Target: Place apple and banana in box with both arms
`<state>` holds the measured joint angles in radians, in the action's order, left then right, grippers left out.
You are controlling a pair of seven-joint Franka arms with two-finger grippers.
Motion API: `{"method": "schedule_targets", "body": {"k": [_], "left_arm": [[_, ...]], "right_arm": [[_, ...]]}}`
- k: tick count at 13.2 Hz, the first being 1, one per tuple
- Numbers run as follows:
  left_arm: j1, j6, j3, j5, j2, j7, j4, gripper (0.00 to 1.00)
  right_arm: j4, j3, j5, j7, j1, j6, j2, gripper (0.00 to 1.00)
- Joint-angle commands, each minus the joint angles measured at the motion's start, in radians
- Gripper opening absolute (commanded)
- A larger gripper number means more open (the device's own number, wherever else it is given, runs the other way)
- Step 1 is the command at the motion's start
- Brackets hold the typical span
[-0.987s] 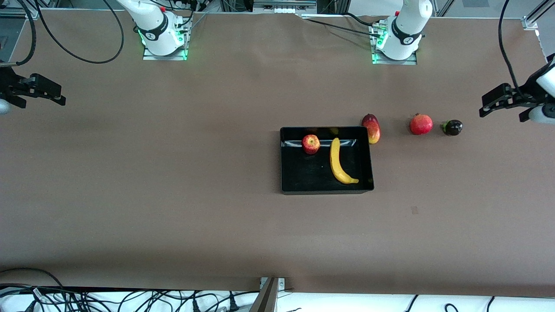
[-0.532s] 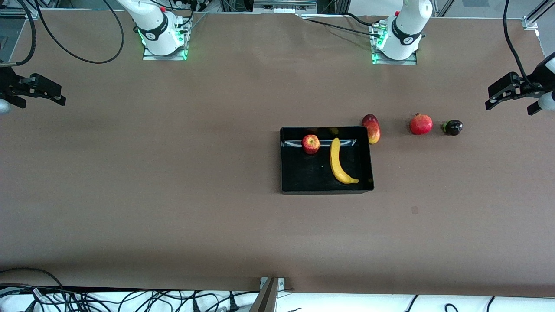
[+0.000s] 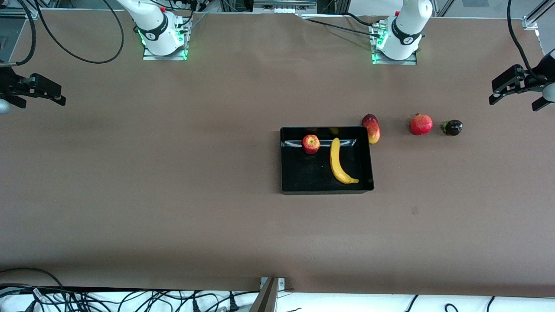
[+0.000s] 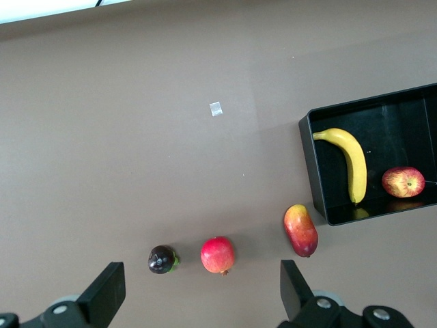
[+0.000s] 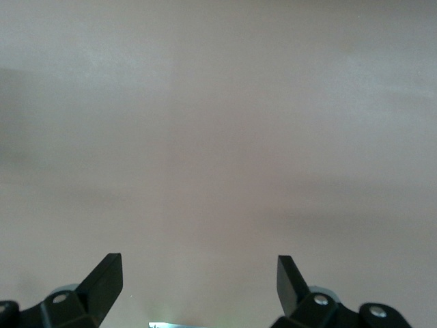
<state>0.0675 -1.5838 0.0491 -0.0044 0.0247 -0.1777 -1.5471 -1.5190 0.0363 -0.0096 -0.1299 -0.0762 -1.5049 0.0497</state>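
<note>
- Right gripper (image 3: 41,93) hangs over the bare worktop (image 3: 173,173) at the right arm's end, fingers (image 5: 102,283) spread wide and holding nothing.
- Box (image 3: 286,160) sits mid-worktop, well apart from both sets of fingers.
- Apple (image 3: 311,144) lies in the box by its wall toward the bases.
- Banana (image 3: 337,162) lies in the box just beside the apple, on the side toward the left gripper.
- Mango (image 3: 371,128) rests against the box's outer corner.
- Pomegranate (image 3: 421,124) and a dark fruit (image 3: 452,127) lie nearer the left gripper.
- Left gripper (image 3: 518,89) hangs over the left arm's end, fingers (image 4: 106,294) wide apart and empty.
</note>
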Motion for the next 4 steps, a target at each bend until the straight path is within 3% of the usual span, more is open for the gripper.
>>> {"method": "schedule_targets", "body": {"k": [1,4], "left_arm": [[-0.037,0.007,-0.026,0.006,0.024,0.044,-0.024,1.00],[-0.044,0.005,-0.035,0.004,0.024,0.086,-0.024,1.00]], "right_arm": [[0.022,0.005,-0.009,0.003,-0.002,0.011,0.009,1.00],[0.022,0.005,-0.009,0.003,-0.002,0.011,0.009,1.00]]}}
